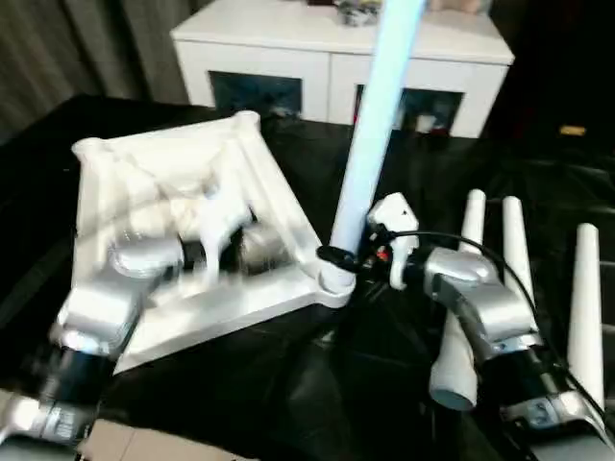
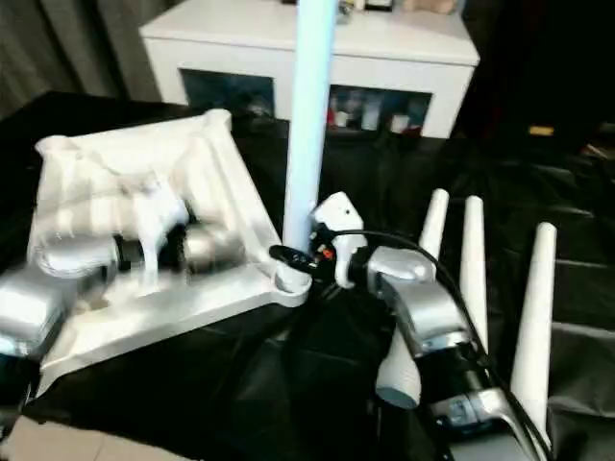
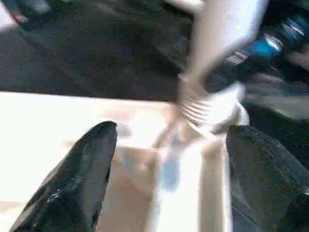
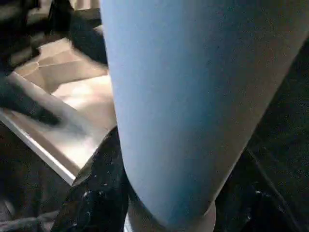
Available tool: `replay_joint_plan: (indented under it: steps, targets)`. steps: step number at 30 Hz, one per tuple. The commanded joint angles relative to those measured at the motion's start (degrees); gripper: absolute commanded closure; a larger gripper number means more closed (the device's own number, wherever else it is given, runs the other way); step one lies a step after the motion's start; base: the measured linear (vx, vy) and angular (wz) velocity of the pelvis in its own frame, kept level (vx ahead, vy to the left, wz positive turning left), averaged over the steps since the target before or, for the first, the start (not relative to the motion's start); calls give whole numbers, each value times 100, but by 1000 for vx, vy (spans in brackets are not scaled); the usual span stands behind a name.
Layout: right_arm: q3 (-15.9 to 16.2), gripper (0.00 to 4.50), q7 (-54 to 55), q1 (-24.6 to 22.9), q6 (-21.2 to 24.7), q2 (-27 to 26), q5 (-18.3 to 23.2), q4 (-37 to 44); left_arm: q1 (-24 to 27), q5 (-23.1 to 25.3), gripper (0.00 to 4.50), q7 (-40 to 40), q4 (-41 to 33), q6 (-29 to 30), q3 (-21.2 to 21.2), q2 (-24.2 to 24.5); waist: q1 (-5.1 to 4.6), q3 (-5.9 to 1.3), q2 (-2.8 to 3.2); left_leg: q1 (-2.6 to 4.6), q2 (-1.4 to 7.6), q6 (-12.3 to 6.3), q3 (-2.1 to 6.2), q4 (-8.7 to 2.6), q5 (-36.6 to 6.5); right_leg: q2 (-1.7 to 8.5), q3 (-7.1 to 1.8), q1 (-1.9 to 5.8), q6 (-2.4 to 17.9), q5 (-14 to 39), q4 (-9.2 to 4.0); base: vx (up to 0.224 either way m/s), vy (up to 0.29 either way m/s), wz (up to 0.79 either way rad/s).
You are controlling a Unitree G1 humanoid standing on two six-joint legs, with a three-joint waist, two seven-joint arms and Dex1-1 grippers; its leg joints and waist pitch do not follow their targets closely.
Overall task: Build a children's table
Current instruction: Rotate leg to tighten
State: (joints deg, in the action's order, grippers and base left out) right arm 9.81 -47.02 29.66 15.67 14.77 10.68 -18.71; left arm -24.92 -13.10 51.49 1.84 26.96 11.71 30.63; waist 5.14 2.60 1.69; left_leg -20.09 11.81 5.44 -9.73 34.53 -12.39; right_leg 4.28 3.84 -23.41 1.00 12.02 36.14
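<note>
Table top (image 1: 183, 182) lies underside up on black cloth (image 1: 288, 403), one leg (image 1: 370, 144) upright in its near corner. R gripper (image 1: 336, 257) clamped on leg base. L gripper (image 3: 169, 174) over top's ribs, fingers apart. 3 spare legs (image 1: 514, 259) lie to the right, white cabinet (image 1: 336, 48) behind.

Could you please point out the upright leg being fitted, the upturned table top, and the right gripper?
upright leg (image 1: 370, 144), left eye view, middle of its shaft.
table top (image 1: 279, 206), left eye view, raised rim near its right edge.
right gripper (image 1: 348, 257), left eye view, midway between its fingertips at the leg's base.
</note>
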Motion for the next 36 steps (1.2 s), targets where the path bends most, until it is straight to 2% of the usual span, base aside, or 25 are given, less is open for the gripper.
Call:
replay_joint_plan:
  steps: [1,2,6,10,16,19,20,21,25,26,31,33,35,36]
  targets:
    - [-113,264,3,97,6,39,30,-93,76,12,16,82,-125,-115,236,-41,-25,-361,38,10,85,-179,-12,-371,-323,297,-270,360,1516,-419,-303,0,0,0]
    - [-129,264,-1,96,34,31,59,-70,106,108,16,-17,1,-219,367,-140,-12,-365,32,18,85,-154,-13,-375,-394,297,-272,362,1488,-337,-310,0,0,0]
    - [-129,264,-14,77,120,9,121,56,158,446,0,-161,424,-476,601,-359,-22,-377,32,-27,74,-150,6,-374,-356,309,-270,407,1379,-313,-316,0,0,0]
    - [-141,264,9,75,167,-32,155,164,203,589,0,-203,672,-310,728,-420,-57,-368,29,-33,66,-108,12,-381,-437,301,-269,400,1279,-59,-349,0,0,0]
    - [-131,264,7,35,164,-28,164,216,199,675,0,-405,876,-169,735,-451,-50,-387,76,-21,67,-133,16,-360,-360,288,-265,385,1397,-362,-325,0,0,0]
    - [-103,264,1,-6,200,-18,180,287,173,671,40,-414,931,17,660,-482,-30,-389,71,-18,74,-134,16,-362,-358,292,-263,387,1425,-424,-320,0,0,0]
    - [-96,264,-6,-24,216,-16,183,317,186,612,40,-398,881,126,625,-500,-22,-392,86,-15,73,-122,15,-361,-353,294,-263,389,1446,-448,-312,0,0,0]
    - [-88,264,-9,-29,218,-17,178,324,190,552,61,-398,835,245,585,-518,-23,-385,77,-21,72,-123,18,-364,-385,289,-261,389,1446,-421,-320,0,0,0]
    - [-60,264,-24,-16,228,-35,164,313,236,423,82,-338,672,683,586,-500,-26,-378,82,-17,75,-88,17,-375,-494,296,-262,392,1431,-238,-331,0,0,0]
    - [-60,264,-24,-16,228,-35,164,313,236,423,105,-338,672,683,586,-500,-31,-378,79,-22,72,-90,20,-374,-478,296,-262,395,1434,-230,-333,0,0,0]
    - [-34,264,-27,-13,225,-40,140,317,246,460,124,-266,601,848,661,-456,-30,-382,83,-23,70,-133,20,-369,-428,290,-259,393,1442,-286,-333,0,0,0]
    - [-14,264,-43,-21,222,-31,126,330,199,469,159,-212,564,953,677,-426,-30,-381,91,-20,67,-129,19,-368,-439,289,-259,390,1431,-269,-337,0,0,0]
    - [-8,264,-48,-23,221,-28,120,333,176,459,161,-207,542,1010,677,-418,-34,-381,92,-21,69,-117,22,-372,-462,291,-258,394,1428,-238,-338,0,0,0]
    - [-1,264,-54,-22,222,-24,116,334,148,457,185,-186,534,1053,693,-404,-33,-384,92,-16,68,-116,22,-370,-441,289,-258,392,1433,-258,-335,0,0,0]
